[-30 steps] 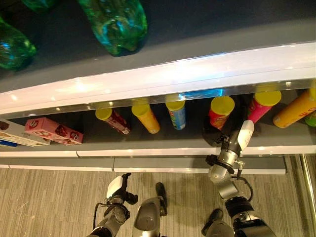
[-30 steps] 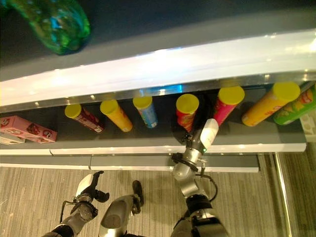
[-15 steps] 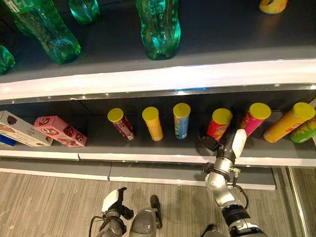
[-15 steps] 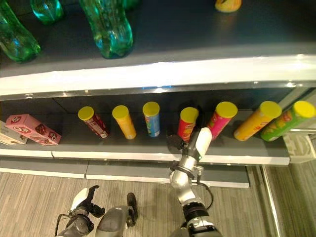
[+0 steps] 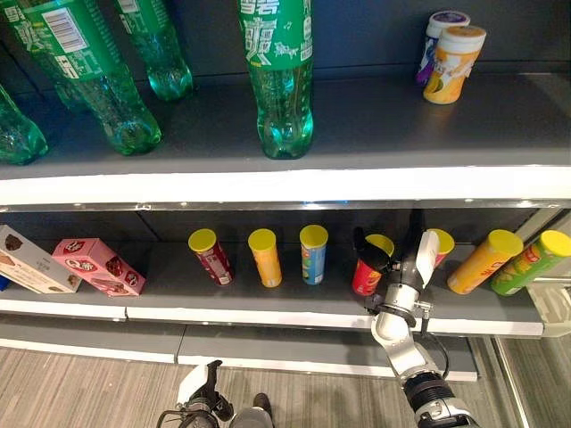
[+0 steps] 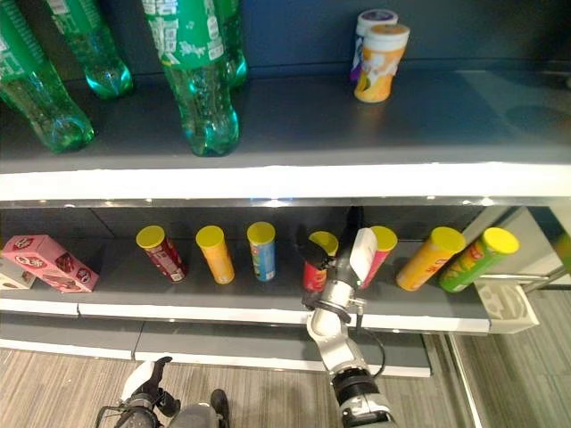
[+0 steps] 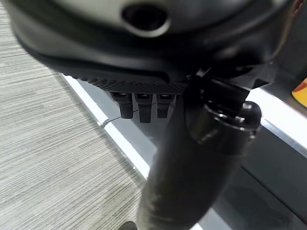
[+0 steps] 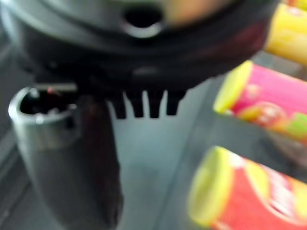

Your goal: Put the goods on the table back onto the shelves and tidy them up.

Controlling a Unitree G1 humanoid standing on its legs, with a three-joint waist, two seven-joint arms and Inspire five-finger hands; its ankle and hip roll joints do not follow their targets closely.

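Observation:
On the lower shelf several chip cans stand with yellow lids on top. My right hand reaches onto that shelf between the red can and the pink can. Its fingers are straight and its black thumb is on the red can's side. The right wrist view shows the hand empty, with the red can and pink can just beside it. My left hand hangs low over the floor, relaxed and empty, with its thumb showing in the left wrist view.
Dark red, yellow and blue cans lie left of the hand, orange and green cans right. Pink and white boxes sit far left. Green bottles and two cups stand on the upper shelf.
The camera has tilted up, so the upper shelf has come into sight. My right hand has risen beside the red can. The left hand stays low.

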